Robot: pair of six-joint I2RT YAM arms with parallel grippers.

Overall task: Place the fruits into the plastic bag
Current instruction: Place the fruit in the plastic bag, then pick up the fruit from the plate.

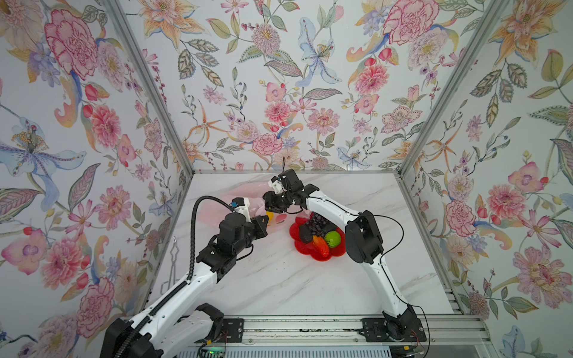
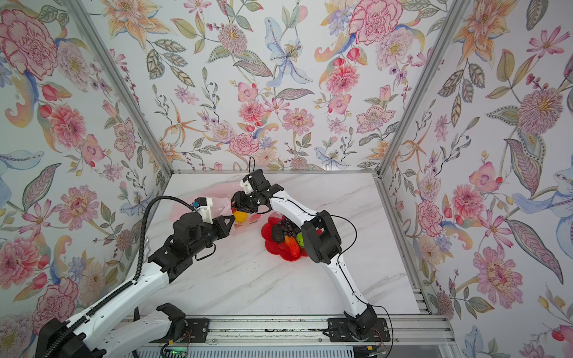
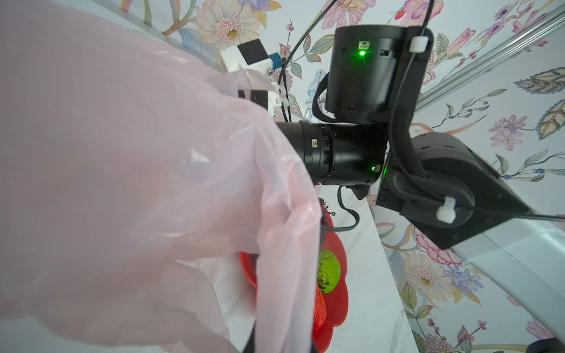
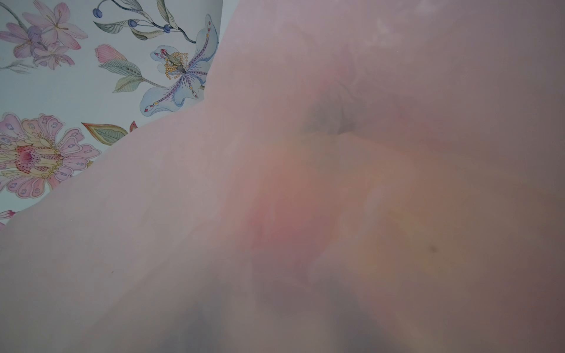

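Pink bag point(image 4: 275, 214) film against both wrist lenses, pinched at the mouth by the clenched left end effector point(image 1: 263, 220). Cannot tell the right end effector's point(image 1: 268, 205) grip inside it, beside a yellow fruit point(image 1: 269, 216). Other fruits point(image 1: 316, 226) on the plate point(image 1: 299, 246), nearer the right arm.

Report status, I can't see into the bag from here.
Left gripper shut on bag. Right gripper at its mouth, jaws hidden. Yellow fruit at the mouth; other fruits on plate.

Bright even light; plastic bag point(image 4: 305, 214) blurs right wrist view.
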